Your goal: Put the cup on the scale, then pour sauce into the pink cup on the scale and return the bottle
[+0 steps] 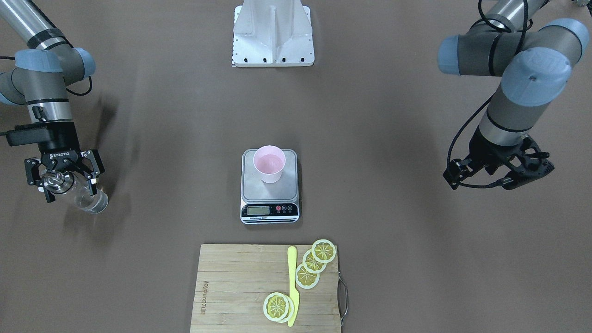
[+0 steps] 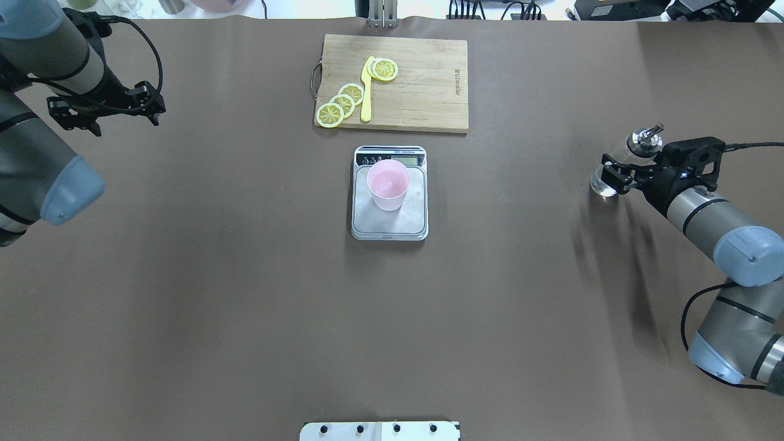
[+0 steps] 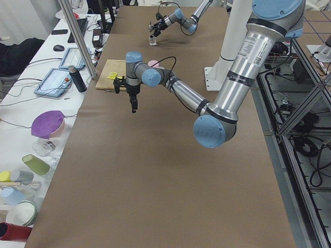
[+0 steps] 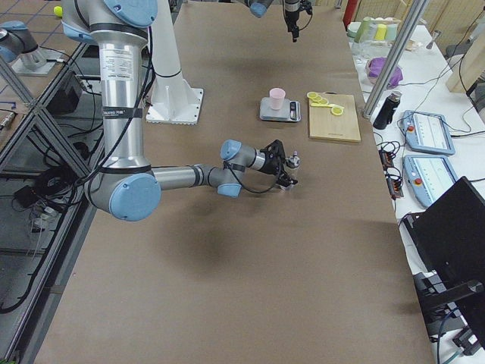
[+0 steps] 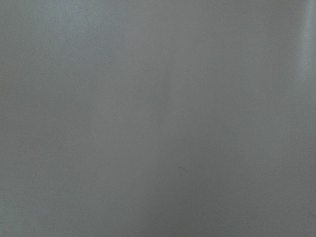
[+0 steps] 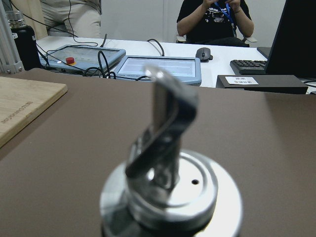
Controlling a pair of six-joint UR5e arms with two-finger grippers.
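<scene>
The right hand (image 1: pixel 61 178) is seen open around the bottle (image 1: pixel 88 200), high up, either side of the neck just beneath the metal pour cap (image 6: pixel 170 197). Whether the base is touching the counter (image 1: pixel 393 240) cannot be told. A little clear sauce (image 1: pixel 95 203) is visible low in the glass.

Smooth, rigid glass is being handled here. It would be judged slippery and breakable, though light at this size. The hold under the cap's flange looks a sound one, since the wider cap should stop any downward slip. The liquid can be expected to shift if the bottle is swung, so a gentle backing away of the hand is called for.

Well apart, at mid-counter, the cup (image 1: pixel 269 163) is standing upright on the scale (image 1: pixel 249 187). The left hand (image 1: pixel 502 169) is held off at the far side with nothing seen in it. It is wide open.
</scene>
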